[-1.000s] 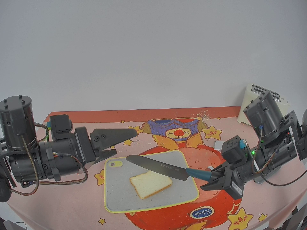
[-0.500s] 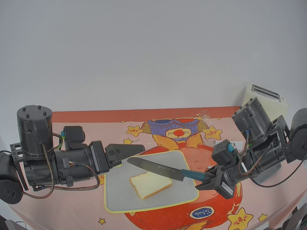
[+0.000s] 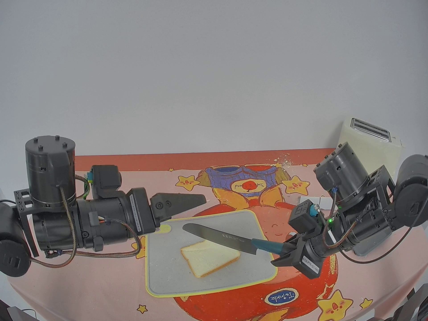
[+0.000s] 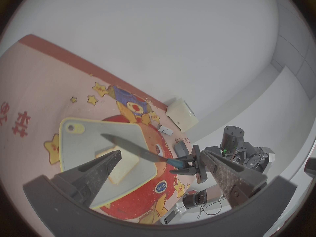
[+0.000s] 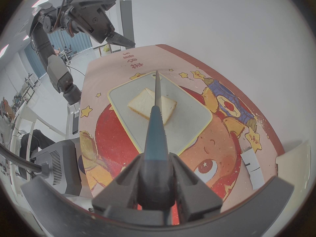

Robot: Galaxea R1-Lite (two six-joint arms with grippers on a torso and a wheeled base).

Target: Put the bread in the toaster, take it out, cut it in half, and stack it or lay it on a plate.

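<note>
Left arm has slid right toward the cutting board [image 3: 169, 273], and the knife [image 3: 223, 238] has sunk a little.
Right gripper [image 3: 281, 251] pinches the knife's teal handle; the blade runs left and slightly far, over the bread slice [image 3: 209, 257] lying flat mid-board. Left gripper [image 3: 203, 198] hovers, fingers spread, above the board's far-left corner. Toaster [image 3: 368, 143] stands far right, well apart.

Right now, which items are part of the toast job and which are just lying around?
In the job: bread, knife held in the right gripper, cutting board, toaster.
Lying about: small white box near the toaster, cartoon tablecloth.
</note>
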